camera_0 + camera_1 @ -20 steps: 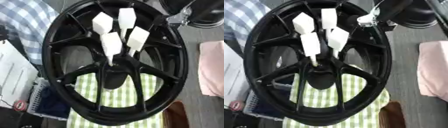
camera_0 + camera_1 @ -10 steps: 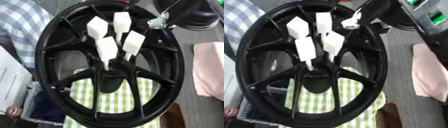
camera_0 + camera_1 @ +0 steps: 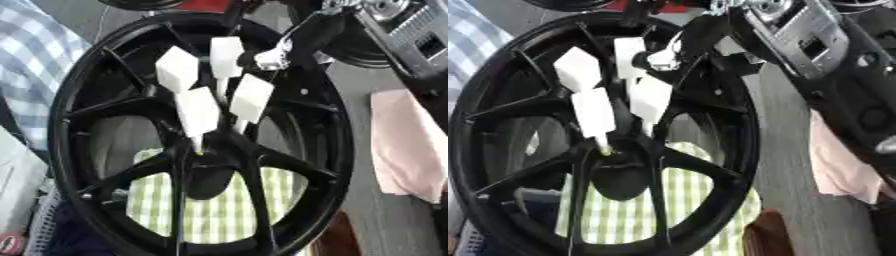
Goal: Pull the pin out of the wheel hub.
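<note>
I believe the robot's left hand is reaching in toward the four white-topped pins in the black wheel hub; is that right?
Not quite: it is the right hand, coming in from the upper right, as the right eye view shows. It is reaching toward the four white-topped pins in the black wheel hub. The left hand shows only in part, at the top edge.

The right arm [image 3: 833, 75] is mostly black, with a silver-grey ribbed casing near the wrist that carries a small dark rectangular window. The right hand [image 3: 697, 40] has black fingers — one has a pale silver-white part behind its tip. A round silver joint [image 3: 385, 6] shows at the top.
</note>
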